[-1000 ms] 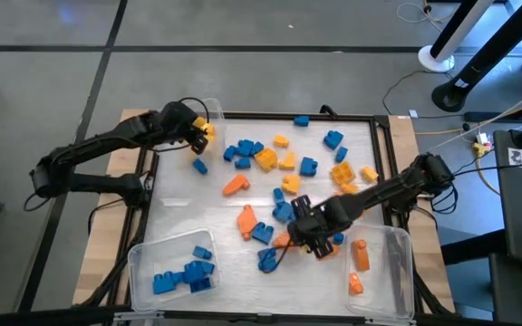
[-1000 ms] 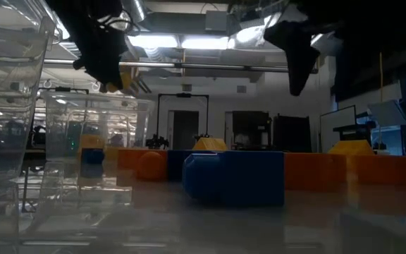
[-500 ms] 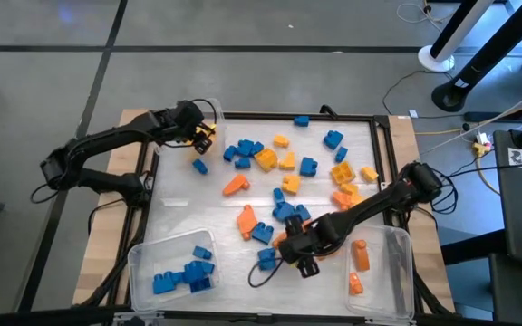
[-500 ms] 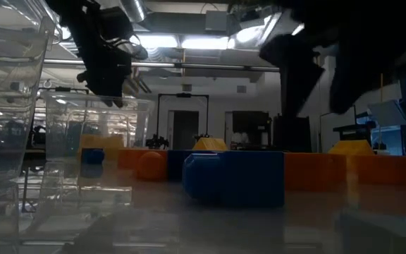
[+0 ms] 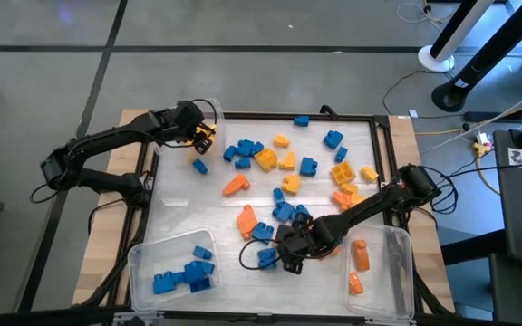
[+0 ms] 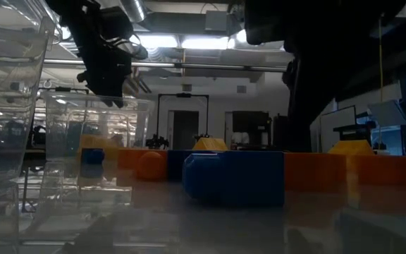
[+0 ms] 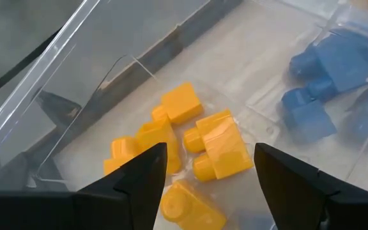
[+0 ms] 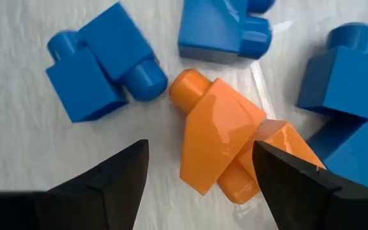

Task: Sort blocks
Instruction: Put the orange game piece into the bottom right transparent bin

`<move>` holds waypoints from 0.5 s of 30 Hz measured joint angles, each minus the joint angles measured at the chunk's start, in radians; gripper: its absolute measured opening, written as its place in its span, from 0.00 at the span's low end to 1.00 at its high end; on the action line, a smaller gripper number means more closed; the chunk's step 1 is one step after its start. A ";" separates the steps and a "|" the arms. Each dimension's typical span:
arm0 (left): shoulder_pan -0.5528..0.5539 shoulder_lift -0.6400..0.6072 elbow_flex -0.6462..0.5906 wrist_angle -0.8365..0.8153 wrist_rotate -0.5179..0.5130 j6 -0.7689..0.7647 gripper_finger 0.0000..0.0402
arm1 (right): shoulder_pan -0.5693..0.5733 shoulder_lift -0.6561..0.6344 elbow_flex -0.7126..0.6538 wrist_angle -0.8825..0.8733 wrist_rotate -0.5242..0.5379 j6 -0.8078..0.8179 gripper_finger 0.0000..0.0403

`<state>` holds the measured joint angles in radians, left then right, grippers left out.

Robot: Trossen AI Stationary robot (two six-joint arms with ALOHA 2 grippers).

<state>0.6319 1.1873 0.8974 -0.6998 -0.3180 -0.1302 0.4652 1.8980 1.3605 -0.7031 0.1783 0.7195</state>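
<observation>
Blue, orange and yellow blocks point(image 5: 284, 167) lie scattered on the white mat. My left gripper point(image 5: 205, 136) hangs open over the clear bin point(image 5: 214, 107) at the mat's far left corner. Several yellow blocks point(image 7: 219, 150) lie on the bin's floor below its fingers point(image 7: 149, 176). My right gripper point(image 5: 288, 256) stands open near the mat's near edge, pointing steeply down. An orange block point(image 8: 219, 147) lies flat on the mat between and just beyond its fingers point(image 8: 110, 182), untouched, with blue blocks point(image 8: 98, 64) around it.
A clear bin point(image 5: 143, 258) with blue blocks stands at the near left corner. Another clear bin point(image 5: 397, 249) with orange blocks point(image 5: 359, 256) stands at the near right. A dark frame point(image 5: 383, 154) borders the mat. In the low view, a large blue block point(image 6: 235, 176) stands in front.
My left gripper sank a little toward the far-left bin, opened and let go of a yellow block, which no longer shows at its fingers. My right gripper moved down and toward the table's near left, rolling about its own axis, and stayed open.
</observation>
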 joint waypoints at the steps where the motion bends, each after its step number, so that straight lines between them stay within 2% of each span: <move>1: 0.000 0.000 0.000 0.000 0.000 0.000 0.56 | 0.000 0.000 0.000 0.000 0.002 0.010 0.69; 15: 0.000 0.000 0.000 -0.001 0.000 0.000 0.56 | 0.014 0.051 0.000 0.006 -0.005 0.115 0.69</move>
<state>0.6319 1.1870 0.8974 -0.7004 -0.3180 -0.1303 0.4789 1.9492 1.3602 -0.6972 0.1732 0.8343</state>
